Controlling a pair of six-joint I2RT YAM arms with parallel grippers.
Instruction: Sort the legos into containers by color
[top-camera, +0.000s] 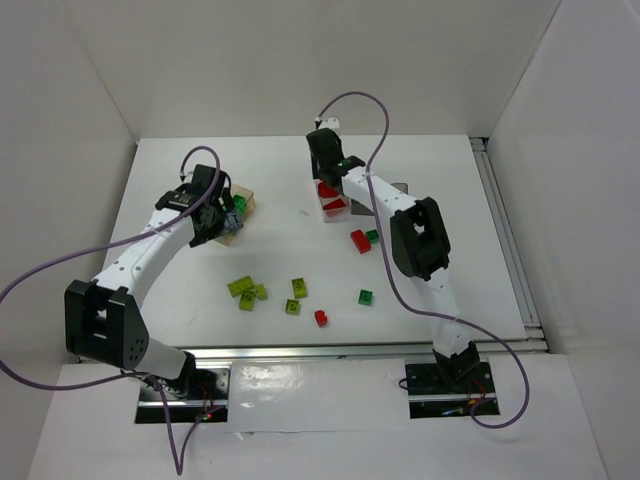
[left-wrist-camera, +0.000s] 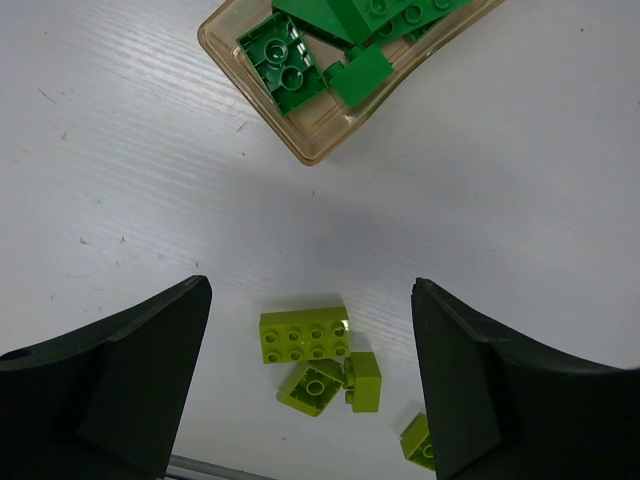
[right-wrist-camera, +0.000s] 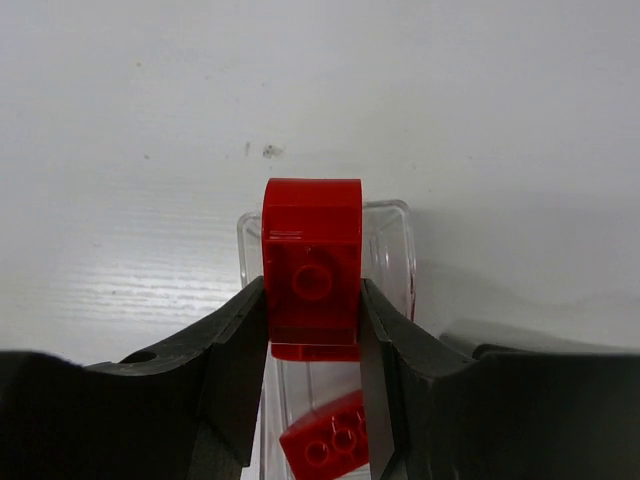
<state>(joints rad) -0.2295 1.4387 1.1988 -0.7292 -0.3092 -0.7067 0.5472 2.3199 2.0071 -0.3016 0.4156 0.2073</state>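
Broadly, the white bench (top-camera: 280, 180) is closed in by white walls (top-camera: 90, 100) on three sides, with a metal rail (top-camera: 505, 240) along its right edge, so the open room for moving is mainly the middle strip between the two arms. The left arm (top-camera: 140, 260) reaches toward the tan container (top-camera: 246, 202). The left gripper (left-wrist-camera: 310, 290) has its jaws wide apart and holds nothing, and it hangs over bare bench between that container and a group of lime bricks (left-wrist-camera: 305, 335). The right arm (top-camera: 420, 240) stretches to the far side, where the right gripper (right-wrist-camera: 312, 300) is clamped on a red brick (right-wrist-camera: 312, 230) directly above the clear container (right-wrist-camera: 403, 250), in which other red bricks (right-wrist-camera: 325, 445) lie. Dark green bricks (left-wrist-camera: 285, 70) lie in the tan container. More pieces are loose on the near half of the bench, among them a second red brick (top-camera: 360, 241) just beside a small green brick (top-camera: 372, 236), both close to the right arm's elbow. I judge the bricks to be light, hard and stiff, with glossy sides that can slip. The best hold is therefore on two opposite flat side walls, as the right gripper does now, and not on the studs. The containers look light as well and would probably slide or tip if a finger pushes a rim. The clear container is only somewhat wider than the held brick, so the release should happen centred over the opening. Some of the lime bricks lie touching each other, so there is little room for a finger between them.
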